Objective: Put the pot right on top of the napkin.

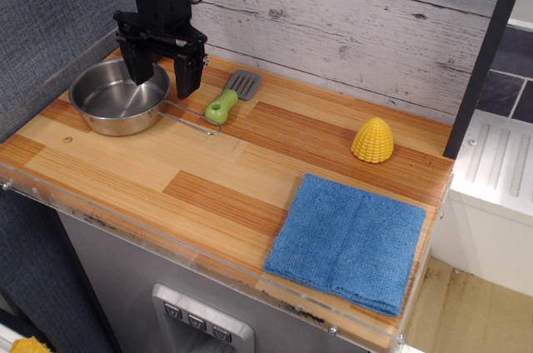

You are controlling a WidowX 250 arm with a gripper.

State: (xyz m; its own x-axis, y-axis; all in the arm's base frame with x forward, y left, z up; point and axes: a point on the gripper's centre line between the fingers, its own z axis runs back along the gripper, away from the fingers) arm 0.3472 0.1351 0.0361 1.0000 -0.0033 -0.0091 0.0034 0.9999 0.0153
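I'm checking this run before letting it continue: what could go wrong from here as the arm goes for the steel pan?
The open black gripper straddles the right rim of the shallow shiny steel pot; a thin-rim pinch could slip or tilt it.

The pot's thin wire handle lies next to the green-handled grey spatula, which might get dragged.

The path to the folded blue napkin passes near the yellow corn toy, which could get knocked.

The arm above the gripper (163, 70) was cut off by the top edge. Part of the pot (117, 96) rim was hidden behind the fingers (188, 76). Contact between fingers and pot could not be told.
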